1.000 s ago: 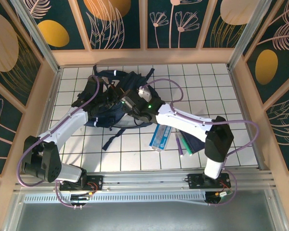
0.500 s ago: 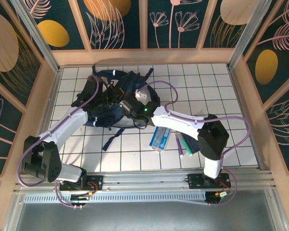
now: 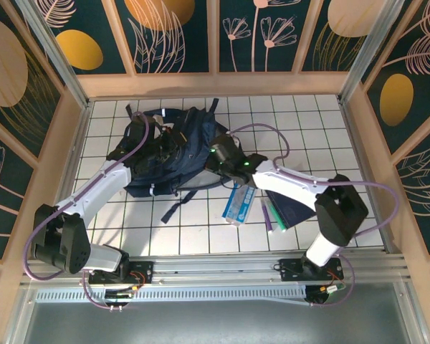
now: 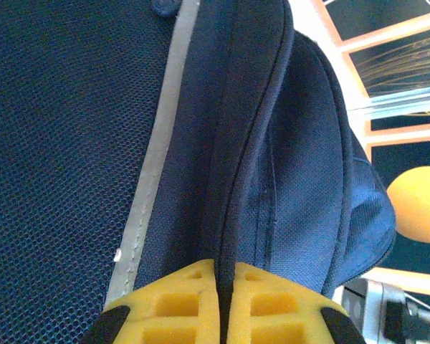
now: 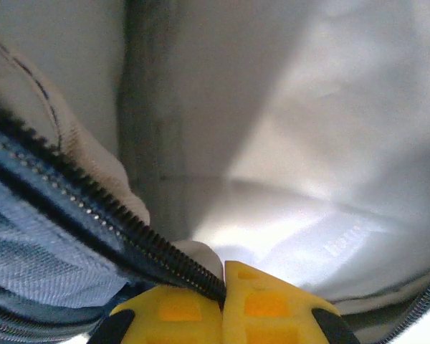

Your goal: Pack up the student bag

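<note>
Top external view: the student bag, a large navy-blue backpack, lies on the white gridded table at about 10 o'clock from the table's middle. One dark strap trails toward 6 o'clock. Both arms reach in to the bag, the left arm from 7 o'clock and the right arm from 4 o'clock. At 5 o'clock from the table's middle, near the bag, lies a light-blue packet. Just beside it, at its 3 o'clock, are a purple pen and a green pen, then a flat dark-blue book partly under the right arm.

Left wrist view: the left gripper sits at 6 o'clock, its yellow pads pressed together and clamped on a dark piped seam of the bag. The seam runs up toward 12 o'clock. Navy mesh fabric lies at 9 o'clock, edged by a grey strip.

Right wrist view: the right gripper sits at 6 o'clock, yellow pads together, pinching the bag's zip edge. The black zip teeth run off toward 9 o'clock, and pale lining shows above.
</note>
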`<state>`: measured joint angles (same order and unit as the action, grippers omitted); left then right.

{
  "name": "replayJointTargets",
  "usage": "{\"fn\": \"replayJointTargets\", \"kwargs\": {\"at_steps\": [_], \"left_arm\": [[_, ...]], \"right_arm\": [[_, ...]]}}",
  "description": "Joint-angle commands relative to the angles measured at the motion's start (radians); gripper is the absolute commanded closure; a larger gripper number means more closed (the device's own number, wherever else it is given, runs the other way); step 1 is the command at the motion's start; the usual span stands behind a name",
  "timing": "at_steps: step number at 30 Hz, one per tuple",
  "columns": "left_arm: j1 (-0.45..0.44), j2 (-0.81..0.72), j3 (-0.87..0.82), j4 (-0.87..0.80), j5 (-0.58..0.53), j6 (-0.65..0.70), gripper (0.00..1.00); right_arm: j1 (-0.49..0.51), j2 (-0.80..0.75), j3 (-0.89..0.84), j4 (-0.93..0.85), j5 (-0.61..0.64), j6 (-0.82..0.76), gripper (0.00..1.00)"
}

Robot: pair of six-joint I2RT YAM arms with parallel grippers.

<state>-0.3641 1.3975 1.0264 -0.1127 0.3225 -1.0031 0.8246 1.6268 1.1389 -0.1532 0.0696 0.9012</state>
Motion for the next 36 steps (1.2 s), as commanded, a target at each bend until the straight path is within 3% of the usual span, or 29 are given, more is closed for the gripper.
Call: {"fn": "replayJointTargets", "kwargs": {"at_steps": [1, 3, 4, 5, 8, 15, 19, 24, 28, 29, 33, 34, 36], "left_arm": [[0.019, -0.035, 0.056, -0.01, 0.007, 0.031, 1.0], [0.02, -0.029, 0.07, -0.015, 0.03, 0.04, 1.0], [0.021, -0.026, 0.073, -0.015, 0.042, 0.041, 1.0], [0.02, -0.023, 0.073, -0.013, 0.056, 0.042, 1.0], [0.02, -0.013, 0.073, -0.013, 0.097, 0.04, 1.0], [0.02, -0.009, 0.07, -0.051, 0.104, 0.07, 1.0], [0.02, -0.011, 0.068, -0.053, 0.102, 0.064, 1.0], [0.02, -0.008, 0.067, -0.051, 0.102, 0.059, 1.0], [0.02, -0.002, 0.067, -0.05, 0.108, 0.056, 1.0], [0.021, 0.0, 0.067, -0.05, 0.11, 0.056, 1.0], [0.02, -0.002, 0.072, -0.051, 0.106, 0.054, 1.0], [0.021, -0.003, 0.076, -0.051, 0.105, 0.058, 1.0], [0.025, -0.001, 0.086, -0.052, 0.125, 0.067, 1.0]], "right_arm": [[-0.086, -0.063, -0.098, 0.287, -0.38, -0.227, 1.0], [-0.087, -0.099, -0.085, 0.28, -0.459, -0.396, 0.97], [-0.087, -0.118, -0.077, 0.258, -0.456, -0.455, 0.9], [-0.092, -0.143, -0.074, 0.242, -0.443, -0.491, 0.81], [-0.147, -0.192, -0.066, 0.218, -0.428, -0.535, 0.7], [-0.209, -0.177, 0.016, 0.218, -0.528, -0.457, 0.54], [-0.197, -0.104, 0.101, 0.055, -0.358, -0.285, 0.5], [-0.107, 0.0, 0.224, -0.198, -0.077, -0.15, 0.5], [-0.071, 0.065, 0.305, -0.266, -0.009, -0.121, 0.54], [-0.066, 0.08, 0.322, -0.277, 0.004, -0.124, 0.6], [-0.076, 0.079, 0.33, -0.24, -0.075, -0.16, 0.95], [-0.088, 0.061, 0.309, -0.209, -0.127, -0.168, 1.0], [-0.135, 0.004, 0.221, -0.054, -0.362, -0.222, 1.0]]}}
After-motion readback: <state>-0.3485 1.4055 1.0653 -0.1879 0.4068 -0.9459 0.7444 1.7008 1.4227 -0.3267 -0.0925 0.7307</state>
